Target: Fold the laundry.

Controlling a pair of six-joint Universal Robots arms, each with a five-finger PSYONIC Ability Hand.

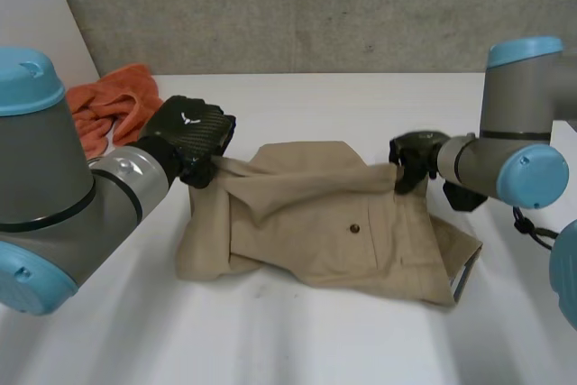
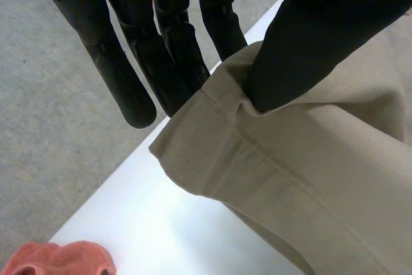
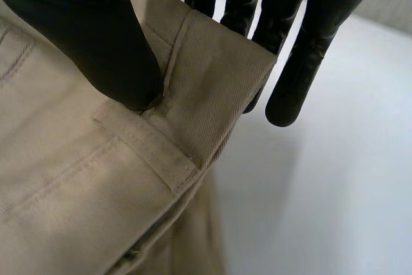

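Trousers [image 1: 315,223] pinched at both ends.
Left hand [image 1: 189,137] clamps one edge between thumb and fingers; right hand [image 1: 413,158] clamps the waistband likewise.

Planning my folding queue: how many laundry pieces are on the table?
2: tan trousers mid-table, pinched by left hand and right hand; orange cloth beside the left arm. More may be hidden.

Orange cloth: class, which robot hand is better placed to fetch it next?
Probably left: the orange cloth lies close beside the left hand, while the right hand pinches the far end of the khaki trousers.
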